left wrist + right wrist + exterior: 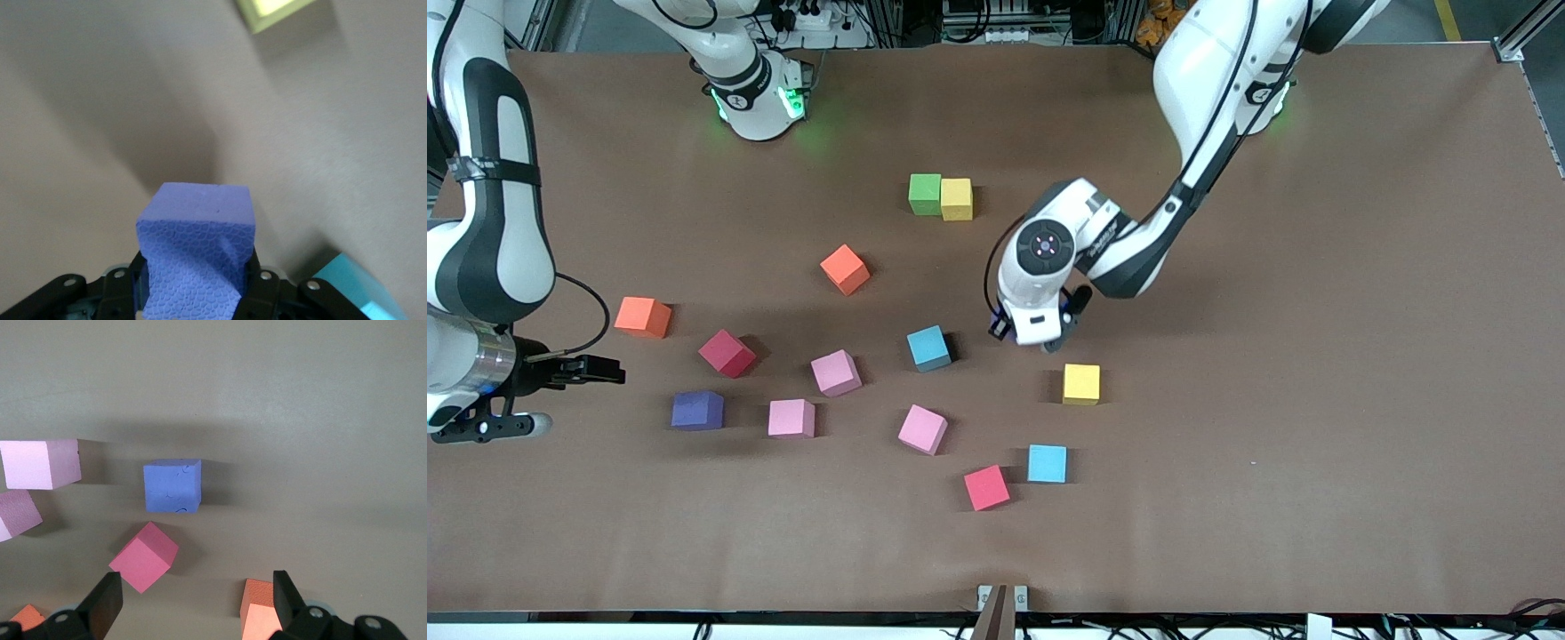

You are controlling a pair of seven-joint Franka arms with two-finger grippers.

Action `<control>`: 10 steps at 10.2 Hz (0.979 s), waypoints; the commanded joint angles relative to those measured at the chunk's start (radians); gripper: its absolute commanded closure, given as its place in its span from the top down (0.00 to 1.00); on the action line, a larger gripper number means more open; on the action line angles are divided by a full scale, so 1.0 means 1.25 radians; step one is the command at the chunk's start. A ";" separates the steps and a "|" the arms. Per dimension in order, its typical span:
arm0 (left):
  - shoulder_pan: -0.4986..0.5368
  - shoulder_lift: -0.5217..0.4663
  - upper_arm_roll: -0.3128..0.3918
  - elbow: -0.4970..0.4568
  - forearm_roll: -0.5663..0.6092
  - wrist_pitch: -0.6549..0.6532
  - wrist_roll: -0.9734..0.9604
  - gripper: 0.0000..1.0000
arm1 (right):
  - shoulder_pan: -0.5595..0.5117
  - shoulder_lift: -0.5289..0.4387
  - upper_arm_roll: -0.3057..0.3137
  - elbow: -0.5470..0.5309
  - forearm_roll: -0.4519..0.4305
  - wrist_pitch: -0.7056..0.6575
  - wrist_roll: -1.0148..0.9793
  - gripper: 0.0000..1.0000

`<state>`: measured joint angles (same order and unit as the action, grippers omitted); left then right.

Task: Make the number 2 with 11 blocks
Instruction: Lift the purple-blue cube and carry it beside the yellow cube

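**Left gripper clamps a purple block; the 2 is barely begun**

A green block [925,194] and a yellow block [957,198] sit touching, side by side, toward the robots' bases. The other blocks lie scattered nearer the front camera: two orange, two red, three pink, two light blue, a second yellow block [1081,384] and a purple block [697,411].

The left gripper [1040,338] is a little above the surface [1316,356] between a light blue block [929,348] and the second yellow block. Its fingers [257,283] are clenched on another purple block [197,257].

The right gripper [605,369] waits with its fingers spread, holding nothing, above the right arm's end of the surface, by an orange block [643,316].
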<state>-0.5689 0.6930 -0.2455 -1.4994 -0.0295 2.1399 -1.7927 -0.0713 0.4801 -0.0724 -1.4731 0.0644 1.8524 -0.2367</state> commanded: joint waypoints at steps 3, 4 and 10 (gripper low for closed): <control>-0.008 -0.207 -0.050 -0.252 -0.093 -0.016 -0.137 0.19 | -0.013 0.000 0.008 0.002 0.014 0.000 -0.014 1.00; -0.008 -0.229 -0.072 -0.283 -0.108 -0.015 -0.191 0.19 | -0.013 0.000 0.008 0.002 0.014 0.000 -0.014 1.00; -0.019 -0.243 -0.125 -0.404 -0.138 0.176 -0.514 0.18 | -0.020 0.004 0.008 0.002 0.016 0.003 -0.041 1.00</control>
<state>-0.5913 0.4118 -0.3934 -1.9623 -0.1773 2.3041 -2.3666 -0.0761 0.4820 -0.0729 -1.4745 0.0644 1.8539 -0.2638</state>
